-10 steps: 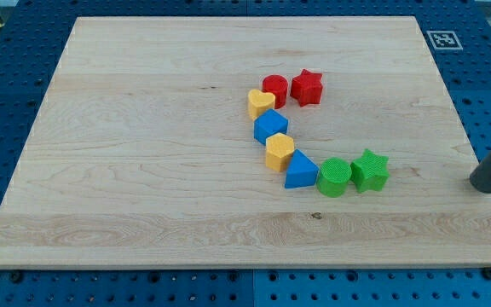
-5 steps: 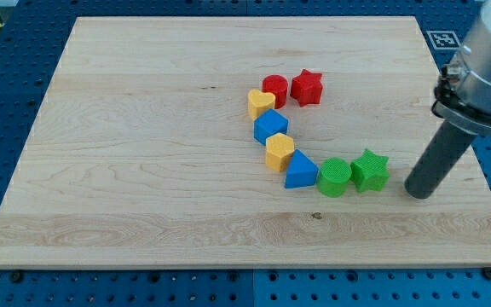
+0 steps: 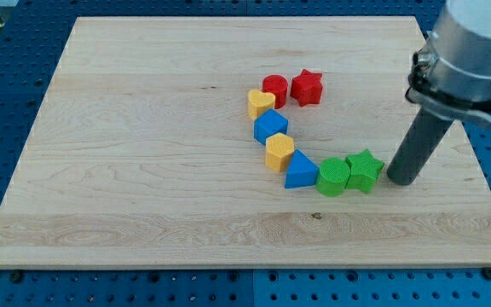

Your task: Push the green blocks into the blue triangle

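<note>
A green round block (image 3: 334,176) sits against the right side of the blue triangle (image 3: 300,170). A green star block (image 3: 364,170) touches the round one on its right. My tip (image 3: 397,180) stands just to the right of the green star, close to it or touching it. The rod rises up and to the right from the tip.
A yellow block (image 3: 280,152), a blue block (image 3: 270,126) and a yellow heart-like block (image 3: 261,103) run in a chain up from the triangle. A red round block (image 3: 274,88) and a red star (image 3: 307,87) sit at the chain's top. The wooden board (image 3: 143,170) lies on a blue pegboard.
My tip has moved left from off the board's right edge to beside the green star. The green star has shifted slightly left, closer against the green round block.
</note>
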Robot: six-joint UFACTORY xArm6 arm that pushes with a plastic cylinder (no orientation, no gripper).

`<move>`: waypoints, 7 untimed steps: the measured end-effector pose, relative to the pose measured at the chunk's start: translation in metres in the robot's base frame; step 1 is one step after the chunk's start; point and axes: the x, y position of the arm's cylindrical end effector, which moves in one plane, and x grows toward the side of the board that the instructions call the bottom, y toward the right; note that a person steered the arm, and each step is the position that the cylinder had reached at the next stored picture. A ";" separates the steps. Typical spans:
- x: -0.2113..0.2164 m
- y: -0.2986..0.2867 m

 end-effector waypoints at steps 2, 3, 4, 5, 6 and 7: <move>-0.027 -0.002; -0.024 -0.010; -0.022 -0.018; -0.016 -0.027; -0.008 -0.035; -0.005 -0.038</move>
